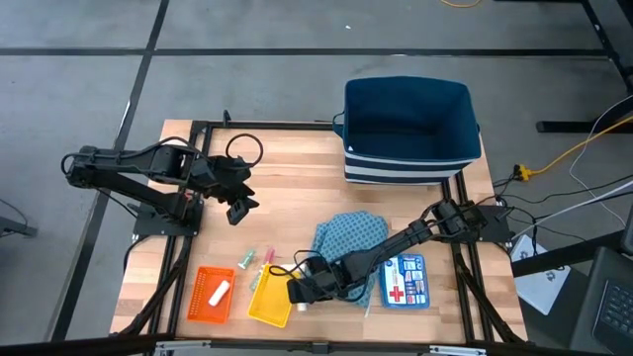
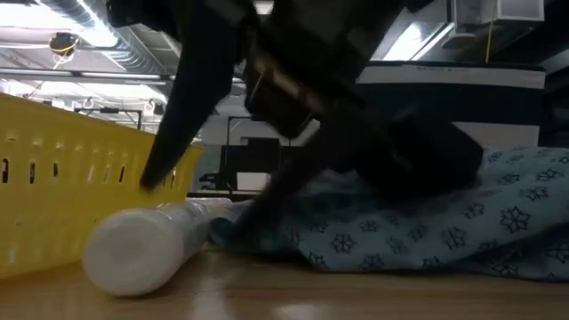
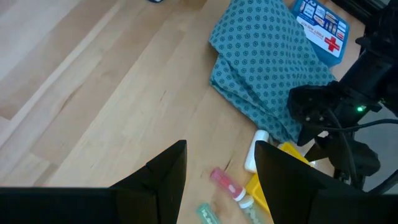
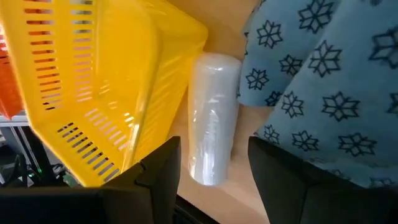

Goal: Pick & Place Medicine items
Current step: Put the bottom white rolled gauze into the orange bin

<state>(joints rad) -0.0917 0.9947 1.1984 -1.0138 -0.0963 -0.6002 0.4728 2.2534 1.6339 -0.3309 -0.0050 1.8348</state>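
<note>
One white tube (image 4: 213, 118), smooth, cylindrical, lying beside yellow basket (image 4: 99, 81); right claw (image 4: 211, 168) part open over it.

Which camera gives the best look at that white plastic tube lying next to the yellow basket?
The right wrist view: the white plastic tube fills the frame between yellow slotted basket and blue patterned cloth. Low view shows its blurred end; the high and left wrist views show slivers.

Blue bin (image 1: 410, 124) at table's upper right. Patterned blue cloth (image 1: 346, 237) bunched lower centre, first-aid pouch (image 1: 406, 280) just right of it. Yellow basket (image 1: 270, 297) and orange basket (image 1: 211, 294) lower left, side by side.
</note>
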